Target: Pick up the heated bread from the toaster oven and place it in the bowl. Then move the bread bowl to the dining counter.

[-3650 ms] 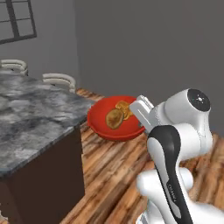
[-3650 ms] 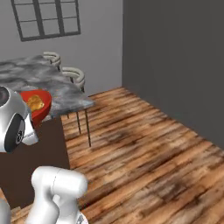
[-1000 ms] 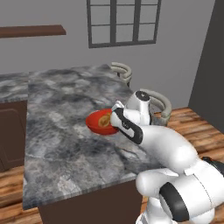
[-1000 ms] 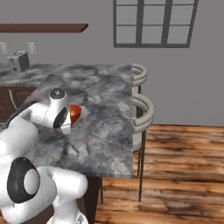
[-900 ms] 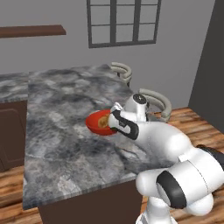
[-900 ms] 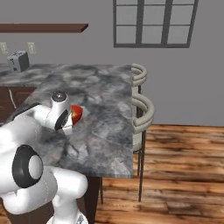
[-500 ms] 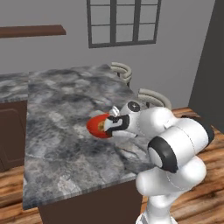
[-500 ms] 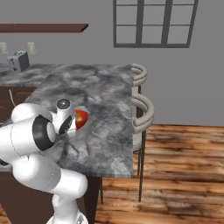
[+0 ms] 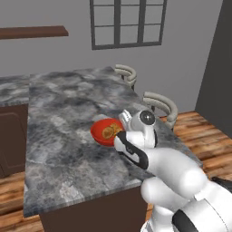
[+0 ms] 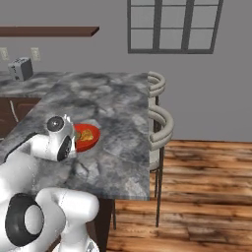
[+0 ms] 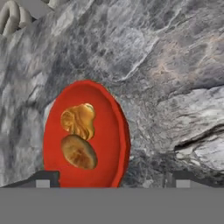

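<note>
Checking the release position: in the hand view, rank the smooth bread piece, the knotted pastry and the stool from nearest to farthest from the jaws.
1. Smooth bread piece, low in the red bowl, nearest the gripper.
2. Knotted pastry, just beyond it in the bowl.
3. Stool, far top-left corner, past the counter edge.

Red bowl [image 11: 111, 144] on dining counter [image 11: 175, 65], bread [image 11: 78, 152] inside.

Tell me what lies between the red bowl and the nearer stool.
Only bare grey marbled counter top: in the right base view nothing stands between the red bowl and the nearer stool.
</note>
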Robot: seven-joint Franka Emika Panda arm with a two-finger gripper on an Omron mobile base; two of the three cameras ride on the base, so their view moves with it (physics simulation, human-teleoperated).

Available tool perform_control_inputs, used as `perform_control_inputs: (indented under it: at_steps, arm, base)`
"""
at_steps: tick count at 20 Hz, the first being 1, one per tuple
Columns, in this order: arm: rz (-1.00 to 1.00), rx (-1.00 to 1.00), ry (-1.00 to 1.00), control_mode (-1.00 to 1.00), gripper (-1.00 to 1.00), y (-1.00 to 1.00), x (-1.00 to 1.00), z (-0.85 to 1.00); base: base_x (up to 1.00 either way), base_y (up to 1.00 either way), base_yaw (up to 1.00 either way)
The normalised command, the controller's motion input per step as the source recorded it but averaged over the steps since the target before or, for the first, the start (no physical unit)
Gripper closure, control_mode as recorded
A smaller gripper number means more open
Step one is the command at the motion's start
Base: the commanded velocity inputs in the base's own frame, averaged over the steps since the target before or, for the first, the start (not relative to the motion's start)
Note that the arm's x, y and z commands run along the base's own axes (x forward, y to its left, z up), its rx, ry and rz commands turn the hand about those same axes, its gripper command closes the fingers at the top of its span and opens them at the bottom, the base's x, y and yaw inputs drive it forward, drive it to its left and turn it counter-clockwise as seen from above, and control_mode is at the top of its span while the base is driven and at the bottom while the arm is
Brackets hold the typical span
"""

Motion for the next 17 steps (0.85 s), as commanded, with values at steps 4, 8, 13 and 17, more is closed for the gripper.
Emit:
perform_control_inputs:
  at_steps: [4, 8, 13, 17]
  arm:
    - [-0.03, 0.00, -0.25, -1.00, -1.00, 0.00, -1.00, 0.99]
    - [0.00, 0.00, -0.39, -1.00, -1.00, 0.00, -1.00, 0.67]
    - [0.00, -0.11, -0.65, -1.00, -1.00, -0.03, -1.00, 0.17]
    - [-0.07, -0.03, -0.31, -1.00, -1.00, 0.05, -0.56, 0.00]
  base:
    - [0.00, 0.00, 0.00]
    - [0.00, 0.00, 0.00]
    - [0.00, 0.00, 0.00]
    - [0.00, 0.00, 0.00]
